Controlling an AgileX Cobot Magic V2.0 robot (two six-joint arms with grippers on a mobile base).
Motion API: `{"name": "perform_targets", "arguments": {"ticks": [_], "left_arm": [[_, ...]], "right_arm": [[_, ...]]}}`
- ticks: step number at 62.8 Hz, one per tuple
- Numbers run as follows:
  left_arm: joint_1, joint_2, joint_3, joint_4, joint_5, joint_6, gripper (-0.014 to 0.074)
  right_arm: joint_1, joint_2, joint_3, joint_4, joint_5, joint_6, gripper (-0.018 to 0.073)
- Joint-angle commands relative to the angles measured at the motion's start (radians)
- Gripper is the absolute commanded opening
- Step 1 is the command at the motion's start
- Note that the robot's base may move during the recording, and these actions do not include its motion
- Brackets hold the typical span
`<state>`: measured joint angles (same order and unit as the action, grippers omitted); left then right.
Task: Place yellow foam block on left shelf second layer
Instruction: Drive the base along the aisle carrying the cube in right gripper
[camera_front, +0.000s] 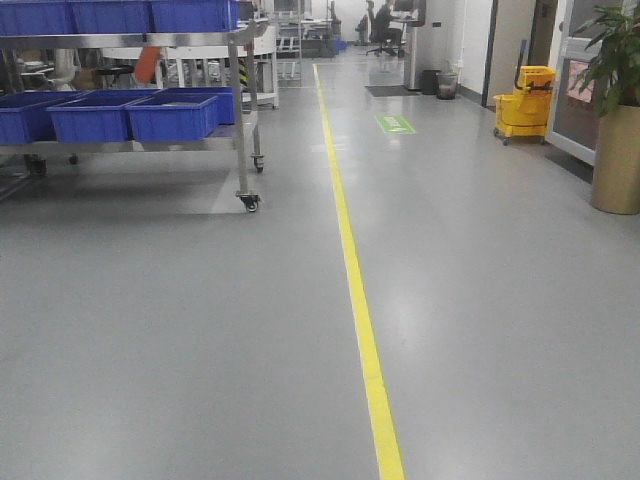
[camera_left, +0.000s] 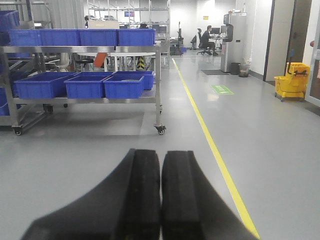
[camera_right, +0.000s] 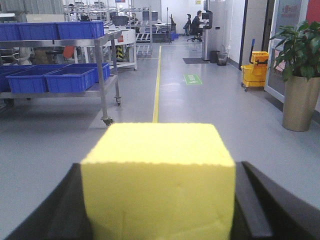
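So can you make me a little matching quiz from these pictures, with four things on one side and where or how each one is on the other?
Things:
1. yellow foam block
2. left gripper
3. blue bins
4. potted plant

Places or states:
A. shut, nothing in it
B. on the metal cart
C. on the floor, far right
D. held in the right gripper

Pairs: 1-D, 2-A, 3-B, 4-C.

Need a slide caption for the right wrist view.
Right hand holding the yellow foam block, blue bins on a wheeled shelf ahead-left, yellow floor line beyond.
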<state>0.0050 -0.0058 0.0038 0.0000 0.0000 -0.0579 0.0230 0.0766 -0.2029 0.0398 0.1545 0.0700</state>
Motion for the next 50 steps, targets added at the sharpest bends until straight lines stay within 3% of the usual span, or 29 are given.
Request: {"name": "perform_targets", "arguments": {"ticks": [1, 50], "left_arm": [[-0.005, -0.018, 0.027, -0.006, -0.081, -0.003, 0.0124], [-0.005, -0.018, 0.027, -0.006, -0.081, -0.003, 0.0124]], "right_arm": [[-0.007, 0.012, -0.028, 0.003, -0.098, -0.008, 0.0504], [-0.007, 0.012, -0.028, 0.003, -0.098, -0.008, 0.0504]]}}
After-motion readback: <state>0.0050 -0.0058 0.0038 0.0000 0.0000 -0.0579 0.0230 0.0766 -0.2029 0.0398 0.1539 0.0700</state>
